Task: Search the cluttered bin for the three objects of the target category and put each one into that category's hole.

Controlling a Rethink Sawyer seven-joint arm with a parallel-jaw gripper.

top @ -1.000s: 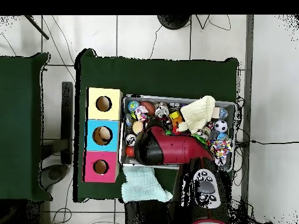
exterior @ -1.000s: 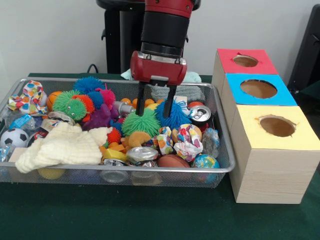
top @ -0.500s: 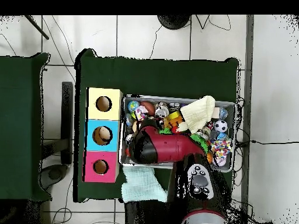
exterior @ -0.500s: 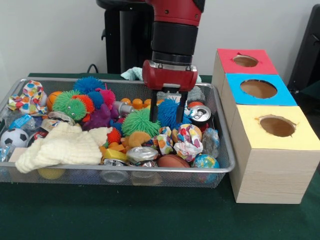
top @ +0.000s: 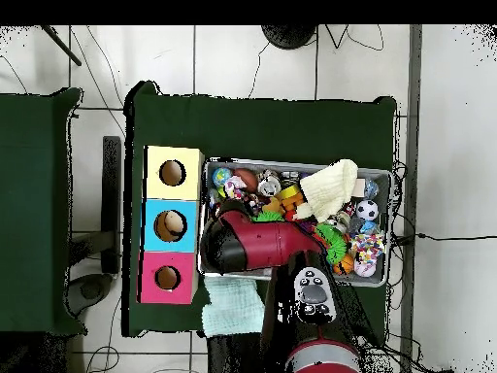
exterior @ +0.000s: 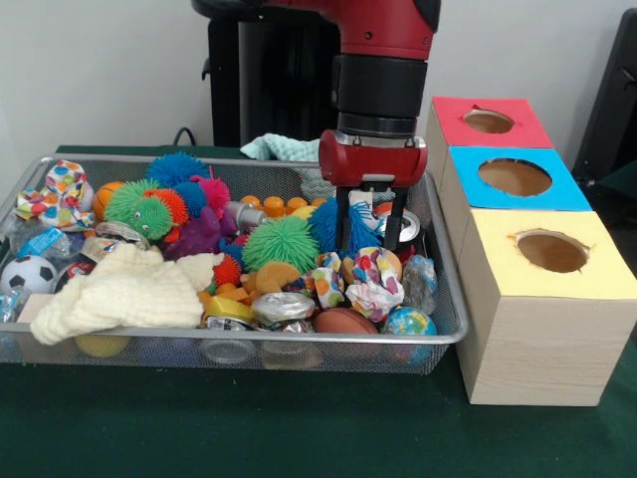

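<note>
Two spread fingers: your end effector hangs open over the can in the bin.

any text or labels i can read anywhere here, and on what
None can be read in either view.
Cans: the printing on their sides is too blurred to read.
Boxes: plain coloured tops with holes, no labels.
Arm: no marking visible.
Tool: no marking visible.
Patterned balls and crumpled wrappers in the bin: only colour patches, no legible words.
</note>
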